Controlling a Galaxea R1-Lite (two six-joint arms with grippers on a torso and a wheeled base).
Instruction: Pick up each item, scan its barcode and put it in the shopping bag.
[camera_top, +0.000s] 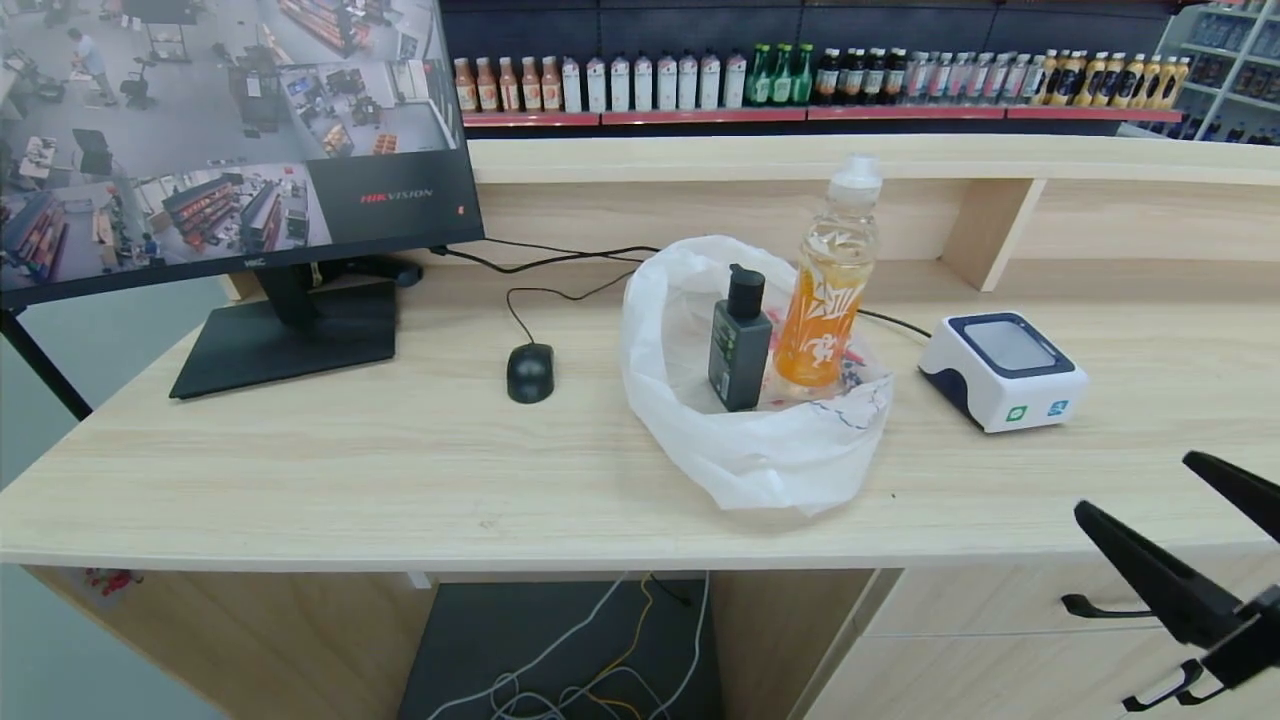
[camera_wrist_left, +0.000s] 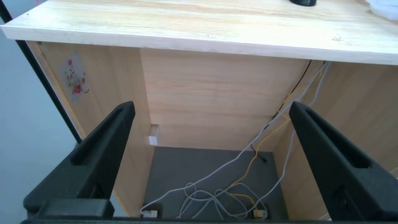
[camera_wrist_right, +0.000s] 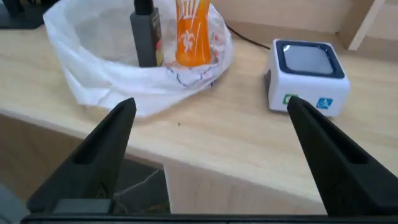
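Here, the right hand (camera_top: 1140, 485) hangs wide open and empty off the front edge of the light wood surface (camera_top: 400, 460), touching nothing. The left hand (camera_wrist_left: 211, 109), fingers equally far apart and holding nothing, sits lower, facing the open space under the surface where loose cables (camera_wrist_left: 217, 186) lie.

Beyond the right hand, the white shopping bag (camera_top: 760, 450) lies slumped open on the surface with 2 items standing upright inside it: a dark pump-top bottle (camera_top: 740, 345) and, just beside it, a taller orange drink bottle (camera_top: 830, 290). The white scanner (camera_top: 1003, 370) sits near the bag on the robot's right, apart from it. Farther left are a black mouse (camera_top: 530, 372) and a monitor (camera_top: 230, 130).

With both items bagged, the task looks finished or close to it. The likeliest trouble from here is a stray pass of either hand. The tall drink bottle stands on soft plastic and could topple if the bag's rim is snagged. The left hand, low under the surface, could catch the cables or knock the edge on rising.
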